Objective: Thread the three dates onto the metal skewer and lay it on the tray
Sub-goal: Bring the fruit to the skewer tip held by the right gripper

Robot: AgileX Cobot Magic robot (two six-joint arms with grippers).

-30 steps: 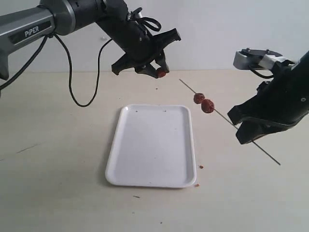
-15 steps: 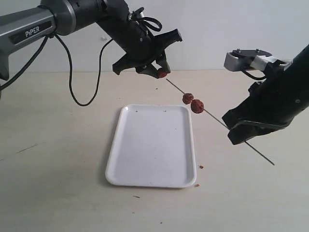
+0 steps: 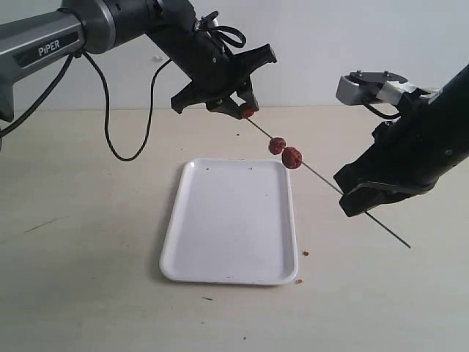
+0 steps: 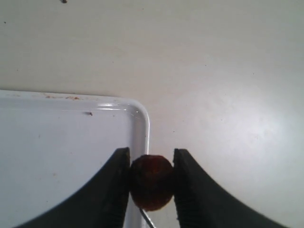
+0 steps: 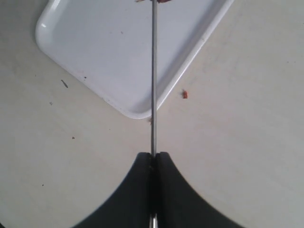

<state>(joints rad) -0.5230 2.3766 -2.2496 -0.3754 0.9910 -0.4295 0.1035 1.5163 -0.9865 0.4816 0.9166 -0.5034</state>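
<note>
The tray [image 3: 220, 246] holds only a few dark specks. Just right of it, the right gripper [image 3: 356, 204] is clenched on the metal skewer [image 3: 322, 179], which slants up and back over the tray's far right corner with two dates [image 3: 292, 157] threaded mid-shaft. The exterior and left wrist views show the skewer's tip meeting the third date [image 4: 151, 186], which is pinched in the left gripper [image 4: 151, 164] above that corner.

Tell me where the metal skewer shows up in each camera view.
Exterior: the metal skewer slants from upper centre down to lower right.
Left wrist: only a short bit shows, next to the gripped date.
Right wrist: it runs straight out from the shut jaws, crossing the tray's corner.
Shared landmark: the tray.
</note>
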